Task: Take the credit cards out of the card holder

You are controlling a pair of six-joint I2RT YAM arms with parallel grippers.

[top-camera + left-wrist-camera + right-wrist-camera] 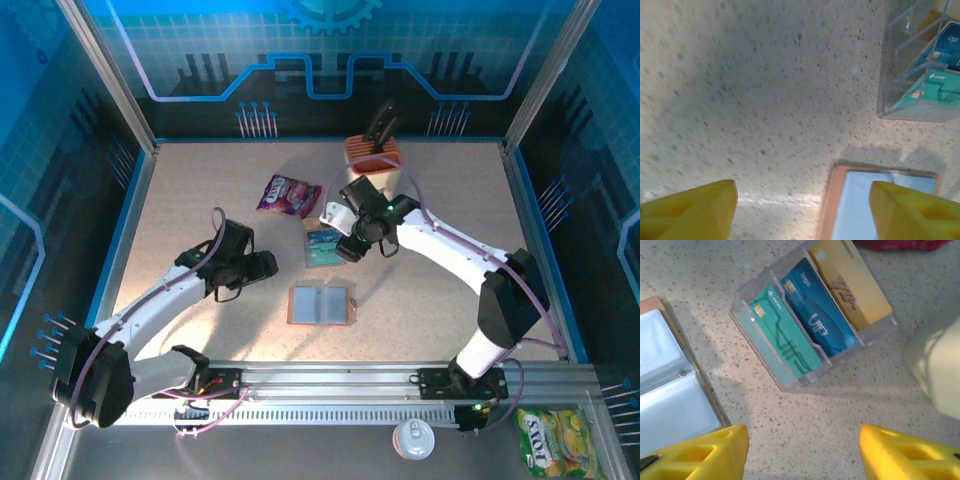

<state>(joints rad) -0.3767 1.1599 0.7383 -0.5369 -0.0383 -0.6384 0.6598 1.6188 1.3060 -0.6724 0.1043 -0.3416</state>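
Standing in a clear stand (742, 310) beside the opened card holder (670, 390) were three credit cards (805, 335): judged thin, stiff, light, slick; best pinched by exposed upper edges. Both the left gripper (802, 205) and right gripper (802, 450) gaped wide, empty.

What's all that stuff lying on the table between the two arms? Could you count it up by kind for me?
Cards: 3 (one teal, one blue, one yellow)
Clear card stand: 1
Open wallet: 1
Purple snack packet: 1
Knife block: 1
Total: 7
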